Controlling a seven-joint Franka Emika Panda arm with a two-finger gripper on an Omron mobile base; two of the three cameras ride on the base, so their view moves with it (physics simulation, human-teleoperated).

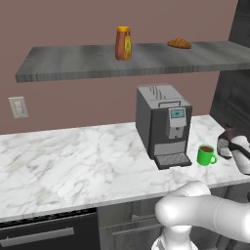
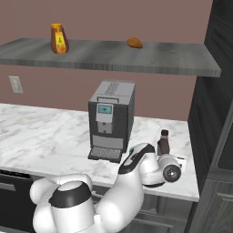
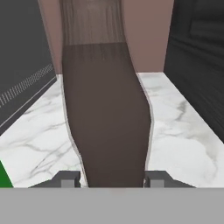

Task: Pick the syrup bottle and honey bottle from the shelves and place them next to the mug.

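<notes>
Gripping: two-finger pincer (image 3: 112, 178) closed on the dark brown pear-shaped syrup bottle (image 3: 107, 109), low over the white marble worktop (image 1: 73, 161).
Neighbour: bright green mug (image 1: 206, 155) just beside.
Risk: letting go while tilted could topple the bottle into the mug.
Pending: slim amber-orange honey bottle (image 1: 123, 43) on the grey wood-grain shelf (image 1: 63, 63).

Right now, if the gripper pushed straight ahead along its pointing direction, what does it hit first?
The syrup bottle: it already stands between the gripper fingers, so there is no free travel ahead. Beyond it lie marble countertop and the brown wall; depth to those is unclear.
</notes>
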